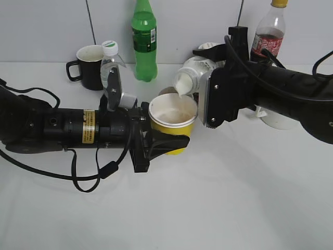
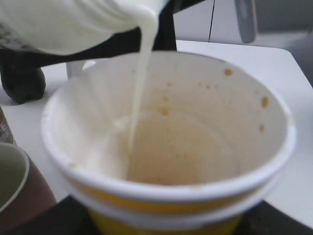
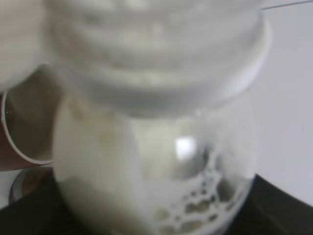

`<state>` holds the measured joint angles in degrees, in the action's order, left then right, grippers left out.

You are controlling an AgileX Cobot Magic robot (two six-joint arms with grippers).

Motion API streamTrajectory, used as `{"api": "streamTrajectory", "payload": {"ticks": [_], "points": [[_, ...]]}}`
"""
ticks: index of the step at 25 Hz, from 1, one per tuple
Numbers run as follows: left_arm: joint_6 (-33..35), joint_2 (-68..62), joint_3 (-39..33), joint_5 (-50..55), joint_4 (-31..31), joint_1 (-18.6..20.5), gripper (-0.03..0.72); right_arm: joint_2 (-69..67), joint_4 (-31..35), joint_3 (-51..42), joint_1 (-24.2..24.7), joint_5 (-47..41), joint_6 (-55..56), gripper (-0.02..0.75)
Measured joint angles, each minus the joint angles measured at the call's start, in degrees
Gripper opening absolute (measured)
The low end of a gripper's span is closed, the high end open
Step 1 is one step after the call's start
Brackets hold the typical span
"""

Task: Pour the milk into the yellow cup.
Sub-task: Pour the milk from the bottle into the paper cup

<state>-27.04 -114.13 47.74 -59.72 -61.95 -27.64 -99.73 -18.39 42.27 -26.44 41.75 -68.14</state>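
- The milk bottle [image 1: 193, 75] was pinched in the right pincer [image 1: 216, 78], tipped with its long axis slanting down-left, mouth over the rim.
- The yellow cup [image 1: 173, 122] was clamped in the left pincer [image 1: 156, 138], raised off the counter [image 1: 234, 198], directly below the bottle mouth.
- A thin stream [image 2: 139, 88] was seen entering the cup.

The left arm lies low and nearly level, reaching in from the left edge toward the middle, its gripper [image 1: 169, 140] closed with the jaws clasping the yellow cup [image 1: 173, 121]. The right arm comes in from the right edge, slightly higher, wrist rolled over, its gripper [image 1: 208, 67] clamped on the tilted milk bottle [image 1: 191, 75].
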Motion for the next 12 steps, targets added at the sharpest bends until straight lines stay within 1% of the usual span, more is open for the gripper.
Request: {"api": "streamTrajectory", "payload": {"ticks": [12], "points": [[0.00,0.00,0.00,-0.03,-0.89,0.00,0.386,0.00,0.08,0.00,0.00,0.32,-2.08,0.442]]}}
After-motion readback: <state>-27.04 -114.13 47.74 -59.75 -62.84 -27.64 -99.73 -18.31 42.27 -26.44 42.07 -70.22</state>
